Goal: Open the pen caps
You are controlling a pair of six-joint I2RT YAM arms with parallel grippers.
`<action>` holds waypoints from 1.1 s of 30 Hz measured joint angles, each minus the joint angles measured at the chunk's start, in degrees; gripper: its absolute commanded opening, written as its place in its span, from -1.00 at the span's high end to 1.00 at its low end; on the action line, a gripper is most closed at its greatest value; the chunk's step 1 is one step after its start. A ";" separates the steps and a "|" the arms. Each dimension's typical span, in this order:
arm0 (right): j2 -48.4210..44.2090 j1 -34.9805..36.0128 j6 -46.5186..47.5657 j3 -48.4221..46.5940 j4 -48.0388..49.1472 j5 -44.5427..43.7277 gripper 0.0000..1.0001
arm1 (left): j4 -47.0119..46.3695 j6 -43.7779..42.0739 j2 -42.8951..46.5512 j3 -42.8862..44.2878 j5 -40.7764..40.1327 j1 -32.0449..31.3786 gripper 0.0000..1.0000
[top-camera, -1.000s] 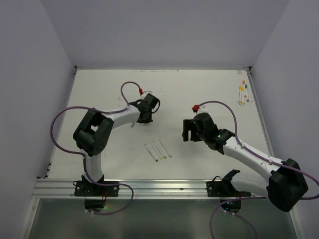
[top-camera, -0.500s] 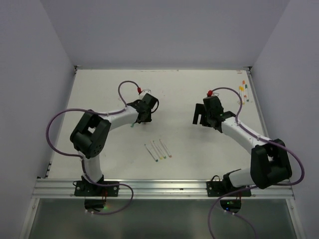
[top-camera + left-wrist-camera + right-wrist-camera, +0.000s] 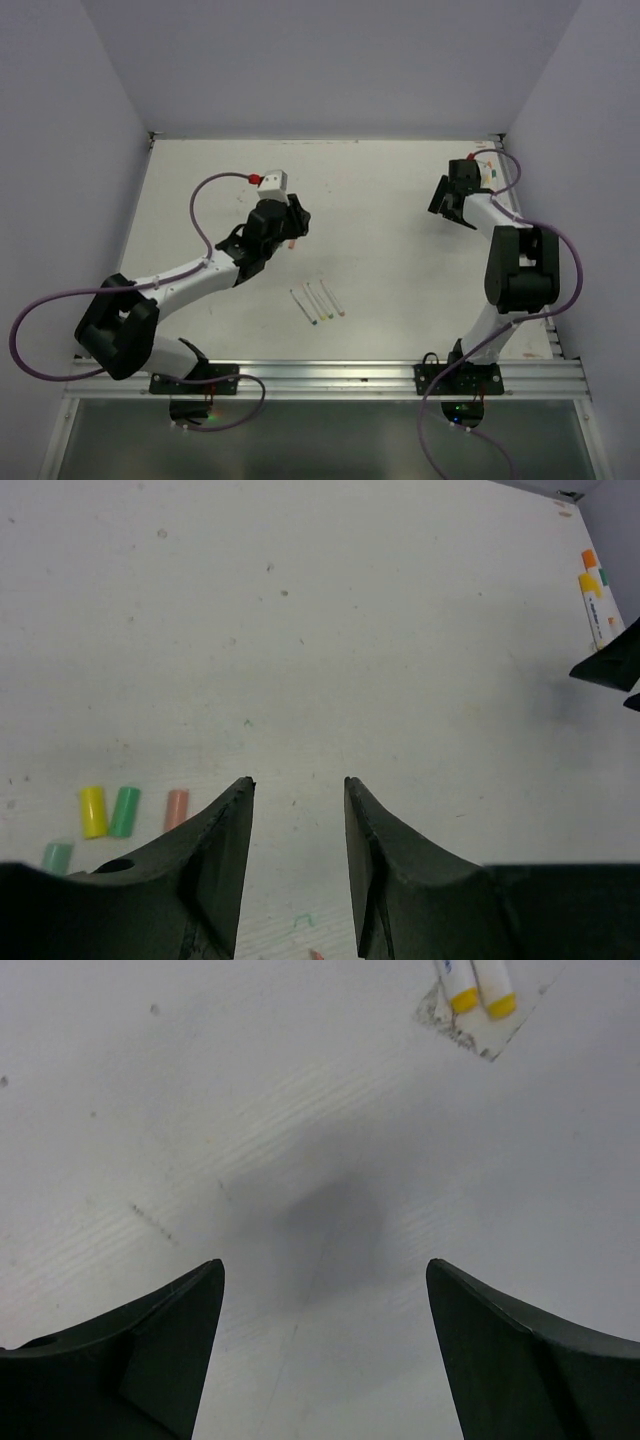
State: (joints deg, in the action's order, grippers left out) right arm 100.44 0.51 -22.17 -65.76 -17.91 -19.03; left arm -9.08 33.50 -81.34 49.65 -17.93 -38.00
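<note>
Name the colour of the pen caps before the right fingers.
Pen caps: yellow, clearest in right wrist view.

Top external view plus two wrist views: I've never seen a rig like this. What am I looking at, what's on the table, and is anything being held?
The wide picture looks down from above and behind two robot arms, the left arm and the right arm, bolted at the near edge of a white table. The other two pictures come from cameras on the wrists, so the dark wedges at the bottom are each gripper's own two fingers. The left gripper is open with nothing between its fingers. Beside it lie four loose caps: yellow, green, orange and pale green. The right gripper is open wide and empty, near two yellow-ended pens at the far right corner. Four thin white pens lie side by side mid-table.
</note>
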 measured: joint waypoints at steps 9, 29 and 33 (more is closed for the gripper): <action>15.04 -4.76 4.24 -16.55 2.99 -4.07 -0.70 | -13.11 4.44 0.61 -14.34 4.02 -2.40 0.10; 27.54 -10.19 9.92 -31.34 0.48 -4.70 -0.70 | -18.78 4.96 5.64 -17.64 3.78 -3.04 0.03; 28.68 -10.60 10.45 -33.14 -1.18 -3.26 -0.68 | -19.10 4.96 5.64 -17.64 3.78 -3.04 0.03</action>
State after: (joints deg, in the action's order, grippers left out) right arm 129.12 -10.09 -11.73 -98.89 -19.09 -22.28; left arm -28.18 38.46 -75.70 32.01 -14.15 -41.04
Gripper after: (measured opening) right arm 0.847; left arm 0.482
